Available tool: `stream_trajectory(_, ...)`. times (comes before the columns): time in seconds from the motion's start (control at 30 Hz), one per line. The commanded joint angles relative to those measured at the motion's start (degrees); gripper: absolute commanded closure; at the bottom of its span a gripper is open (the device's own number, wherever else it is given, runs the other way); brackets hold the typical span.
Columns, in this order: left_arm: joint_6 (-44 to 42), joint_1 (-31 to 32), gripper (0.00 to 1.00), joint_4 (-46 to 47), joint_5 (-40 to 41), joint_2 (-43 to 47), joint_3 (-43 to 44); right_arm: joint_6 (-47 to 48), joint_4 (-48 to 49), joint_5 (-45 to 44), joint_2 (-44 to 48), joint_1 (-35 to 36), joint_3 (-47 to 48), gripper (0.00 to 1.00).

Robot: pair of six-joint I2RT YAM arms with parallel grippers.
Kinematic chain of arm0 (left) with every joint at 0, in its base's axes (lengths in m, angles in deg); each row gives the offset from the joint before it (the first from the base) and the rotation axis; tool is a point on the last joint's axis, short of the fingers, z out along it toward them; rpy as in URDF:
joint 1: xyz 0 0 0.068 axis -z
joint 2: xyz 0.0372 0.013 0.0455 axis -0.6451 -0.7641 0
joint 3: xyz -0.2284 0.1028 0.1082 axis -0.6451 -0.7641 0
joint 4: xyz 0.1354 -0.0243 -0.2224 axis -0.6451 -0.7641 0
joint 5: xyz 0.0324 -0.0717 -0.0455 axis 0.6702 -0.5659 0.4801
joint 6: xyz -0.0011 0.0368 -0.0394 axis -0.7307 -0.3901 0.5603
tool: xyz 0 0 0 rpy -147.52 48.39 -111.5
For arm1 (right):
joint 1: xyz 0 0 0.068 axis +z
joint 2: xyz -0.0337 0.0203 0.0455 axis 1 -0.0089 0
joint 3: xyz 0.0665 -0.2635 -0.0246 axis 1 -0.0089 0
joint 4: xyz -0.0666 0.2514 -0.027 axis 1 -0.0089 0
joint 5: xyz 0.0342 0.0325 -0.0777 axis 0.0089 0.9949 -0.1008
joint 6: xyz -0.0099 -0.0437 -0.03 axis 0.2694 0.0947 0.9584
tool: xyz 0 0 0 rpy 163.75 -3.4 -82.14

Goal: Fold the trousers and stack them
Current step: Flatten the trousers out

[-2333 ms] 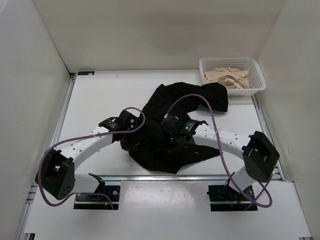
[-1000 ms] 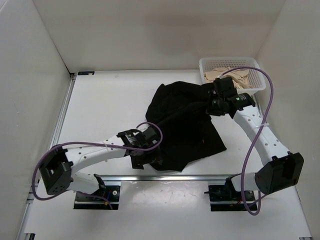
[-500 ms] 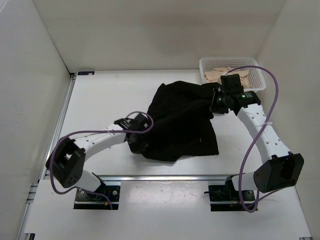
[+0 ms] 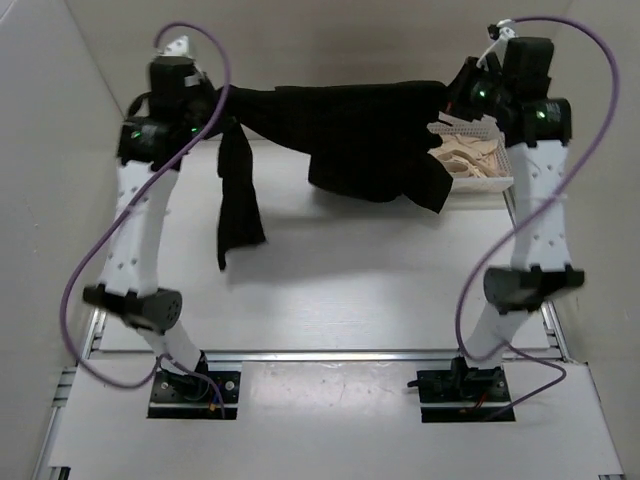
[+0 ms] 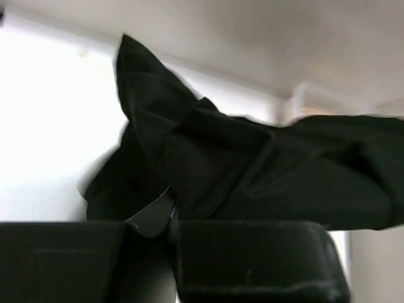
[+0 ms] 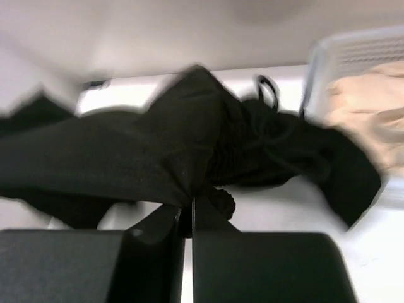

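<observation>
The black trousers (image 4: 350, 125) hang stretched in the air between both raised arms, high above the white table (image 4: 330, 270). My left gripper (image 4: 222, 108) is shut on one end of the trousers (image 5: 252, 170); a leg dangles below it (image 4: 238, 205). My right gripper (image 4: 452, 100) is shut on the other end of the trousers (image 6: 158, 151), where bunched cloth sags down in front of the basket. The fabric is pinched between each pair of fingers.
A white plastic basket (image 4: 505, 175) with beige cloth (image 4: 470, 160) stands at the back right of the table, partly behind the hanging trousers. It also shows in the right wrist view (image 6: 360, 57). White walls close the left, back and right sides.
Both arms have lifted the trousers off the table and pulled them apart, left arm to the far left, right arm up at the right. The trousers now hang spread in the air.
</observation>
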Motion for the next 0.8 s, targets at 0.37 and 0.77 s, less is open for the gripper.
stream_trajectory(0.37, -3.04, -2.83, 0.0, 1.84, -16.93, 41.17, -59.29, -8.36, 5.78, -26.34, 56.19, -2.63, -76.55, 0.68)
stream_trajectory(0.77, -1.02, -10.64, 0.89, -1.76, -5.5, 33.72, -56.5, -11.16, -0.71, -21.17, 57.96, -2.63, -79.63, 0.56)
